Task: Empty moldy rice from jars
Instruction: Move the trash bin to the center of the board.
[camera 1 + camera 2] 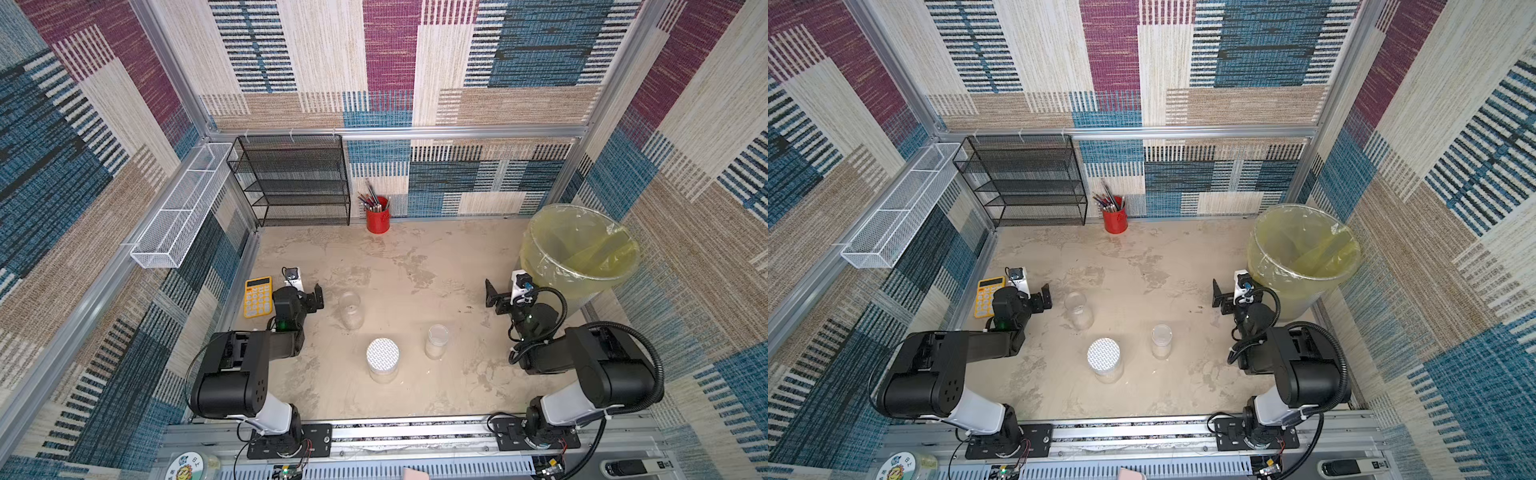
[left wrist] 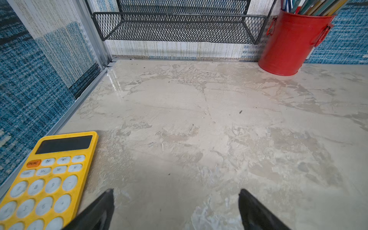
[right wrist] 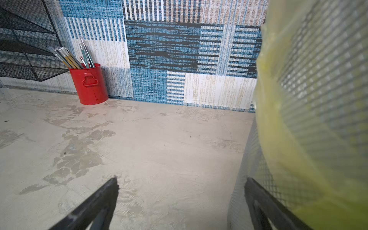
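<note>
Three clear jars stand upright on the table in both top views. One has a white grid-patterned lid (image 1: 382, 354) (image 1: 1104, 354), a taller one (image 1: 351, 311) (image 1: 1079, 311) stands to its far left, and a small one (image 1: 436, 341) (image 1: 1161, 341) to its right. Pale moldy rice (image 1: 433, 352) shows low in the small jar. My left gripper (image 1: 307, 291) (image 2: 176, 192) hangs open left of the tall jar, holding nothing. My right gripper (image 1: 505, 296) (image 3: 181, 180) hangs open beside the bin, also holding nothing. Neither wrist view shows a jar.
A bin lined with a yellow bag (image 1: 540, 249) (image 3: 310, 99) stands at the back right, close to my right gripper. A red pencil cup (image 1: 377, 218) (image 2: 288, 41) and a black mesh shelf (image 1: 295, 178) line the back wall. A yellow calculator (image 1: 257, 297) (image 2: 45, 179) lies by my left gripper.
</note>
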Motion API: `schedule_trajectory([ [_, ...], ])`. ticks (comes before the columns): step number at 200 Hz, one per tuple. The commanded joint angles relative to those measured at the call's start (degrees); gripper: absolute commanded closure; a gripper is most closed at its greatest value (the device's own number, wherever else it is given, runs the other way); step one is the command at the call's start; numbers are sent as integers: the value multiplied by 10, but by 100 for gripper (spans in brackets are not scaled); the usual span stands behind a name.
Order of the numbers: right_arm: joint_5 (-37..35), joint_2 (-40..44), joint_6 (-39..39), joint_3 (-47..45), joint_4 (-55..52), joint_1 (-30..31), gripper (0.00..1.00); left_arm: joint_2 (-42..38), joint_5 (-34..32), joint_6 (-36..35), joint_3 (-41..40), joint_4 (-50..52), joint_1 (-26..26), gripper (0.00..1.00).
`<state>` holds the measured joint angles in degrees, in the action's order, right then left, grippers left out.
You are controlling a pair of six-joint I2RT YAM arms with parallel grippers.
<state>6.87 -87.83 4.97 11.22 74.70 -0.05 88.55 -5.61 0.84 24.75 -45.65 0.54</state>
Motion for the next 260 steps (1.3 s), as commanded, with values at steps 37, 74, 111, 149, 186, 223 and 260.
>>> schedule_trajectory([
  [37, -7, 2, -7, -1, 4, 1, 1, -3, 9, -10, -1, -9, 1, 1],
  [74, -7, 2, -7, 0, 4, 1, 1, -4, 9, -10, -1, -8, 0, 1],
  [111, -7, 2, -7, 0, 4, 1, 1, -3, 10, -10, -1, -8, 1, 1],
  [149, -8, 1, -7, 0, 4, 1, 1, -3, 10, -10, -1, -8, 1, 1],
  [186, -7, 1, -7, 0, 3, 1, 1, -2, 10, -10, 0, -8, 1, 1],
  [223, -8, 4, -6, -3, 8, 1, 1, -10, 32, -22, 0, -2, -1, 1],
  [260, -29, 66, -18, 44, -129, 1, 1, -67, 32, -31, 7, 57, -5, 1],
])
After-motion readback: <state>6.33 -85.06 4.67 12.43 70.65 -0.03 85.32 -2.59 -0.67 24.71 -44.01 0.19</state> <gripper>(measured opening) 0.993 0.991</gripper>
